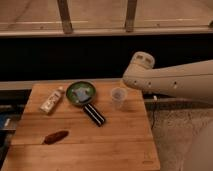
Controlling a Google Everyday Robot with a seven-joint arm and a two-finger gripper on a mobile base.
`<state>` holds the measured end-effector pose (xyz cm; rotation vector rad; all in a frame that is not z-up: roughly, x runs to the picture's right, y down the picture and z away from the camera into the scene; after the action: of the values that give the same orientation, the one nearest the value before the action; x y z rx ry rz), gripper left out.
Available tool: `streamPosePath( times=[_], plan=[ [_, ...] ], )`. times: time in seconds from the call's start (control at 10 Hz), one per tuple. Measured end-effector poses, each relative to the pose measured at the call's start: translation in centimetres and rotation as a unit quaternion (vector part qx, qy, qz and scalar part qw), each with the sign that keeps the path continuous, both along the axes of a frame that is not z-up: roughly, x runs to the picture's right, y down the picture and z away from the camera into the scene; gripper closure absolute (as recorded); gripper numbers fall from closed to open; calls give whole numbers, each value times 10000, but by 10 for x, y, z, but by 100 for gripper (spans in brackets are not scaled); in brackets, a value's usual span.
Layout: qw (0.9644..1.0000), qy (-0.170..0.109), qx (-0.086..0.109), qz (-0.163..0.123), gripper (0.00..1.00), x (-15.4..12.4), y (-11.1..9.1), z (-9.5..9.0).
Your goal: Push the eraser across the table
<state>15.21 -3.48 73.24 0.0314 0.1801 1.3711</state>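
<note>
The eraser [94, 114], a small black oblong block with pale stripes, lies slantwise near the middle of the wooden table [100, 145], its upper end touching the green dish [81, 93]. My white arm [170, 80] reaches in from the right. Its end joint [139, 67] hangs above the table's far right corner, up and to the right of the eraser. My gripper is hidden beyond that joint and does not show.
A clear plastic cup [118, 98] stands right of the dish, just below the arm's end. A white labelled packet [52, 100] lies at the far left. A reddish-brown sausage-shaped object [55, 136] lies at the front left. Carpeted floor lies to the right of the table.
</note>
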Motion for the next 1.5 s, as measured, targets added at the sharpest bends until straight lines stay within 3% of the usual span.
streamPosePath(
  times=[0.9, 1.0, 1.5],
  plan=[
    [10000, -1, 2, 0, 21, 0, 0, 0],
    [10000, -1, 2, 0, 27, 0, 0, 0],
    [10000, -3, 11, 2, 76, 0, -1, -1]
  ],
)
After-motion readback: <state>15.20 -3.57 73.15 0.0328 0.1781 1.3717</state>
